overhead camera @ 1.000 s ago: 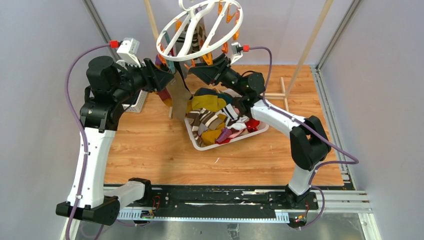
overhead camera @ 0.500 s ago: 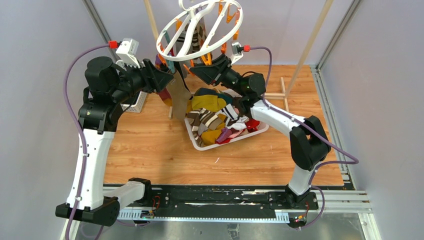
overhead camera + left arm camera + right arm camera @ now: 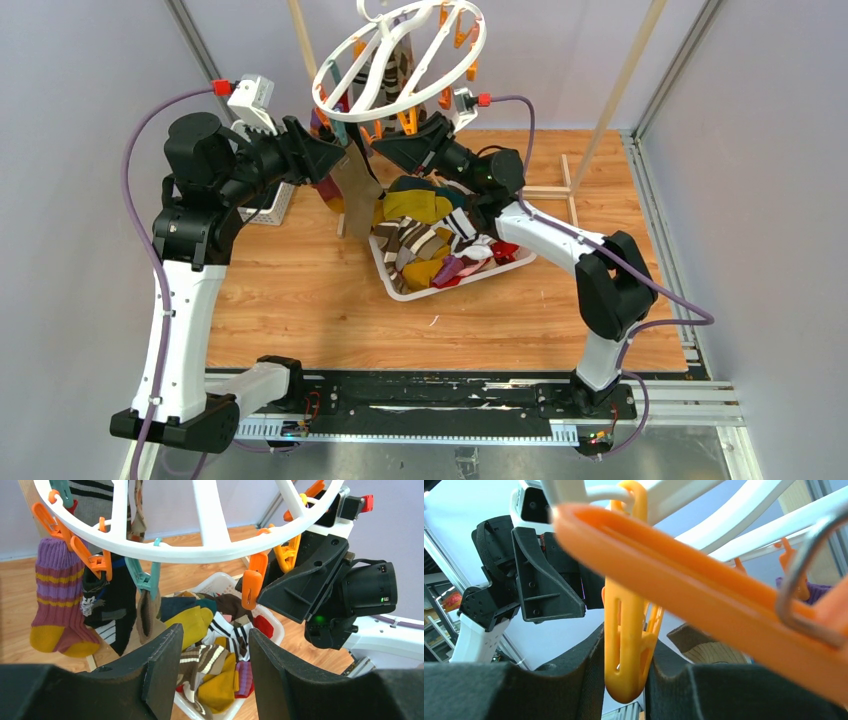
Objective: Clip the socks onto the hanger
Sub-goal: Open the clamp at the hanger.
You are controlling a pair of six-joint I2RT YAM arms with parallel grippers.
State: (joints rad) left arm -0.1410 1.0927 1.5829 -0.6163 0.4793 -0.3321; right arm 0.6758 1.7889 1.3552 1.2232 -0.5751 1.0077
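Under the hanger [image 3: 200, 556], right pincer [image 3: 625, 650] squeezes an orange clip [image 3: 624, 682].

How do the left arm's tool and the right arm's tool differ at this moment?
The left tool has its fingers spread with nothing between them, while the right tool is pinched on an orange clip. The left tool touches no clip, whereas the right tool grips one dangling from the hanger. Both have black fingers, sit up near the hanger's rim and face each other.
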